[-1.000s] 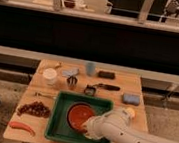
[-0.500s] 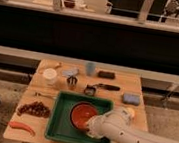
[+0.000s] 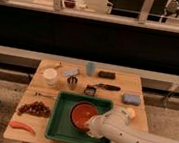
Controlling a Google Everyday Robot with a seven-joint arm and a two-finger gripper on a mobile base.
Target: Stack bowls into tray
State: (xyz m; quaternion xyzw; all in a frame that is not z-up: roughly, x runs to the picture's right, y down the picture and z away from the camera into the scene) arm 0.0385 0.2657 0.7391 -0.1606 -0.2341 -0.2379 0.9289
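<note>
The round reddish-orange bowl [image 3: 82, 114] sits inside the green rectangular plastic tray [image 3: 59, 123] by the surface's near edge; the gripper [image 3: 91, 131] touches its right rim, grip unreadable. Placement looks underway; release likely follows.

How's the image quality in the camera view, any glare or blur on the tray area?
Camera view: soft all over, warm dim light; no strong glare on the tray. The bowl edges are smeared, and the gripper at its near rim blends into the arm. Dark band behind the table.
</note>
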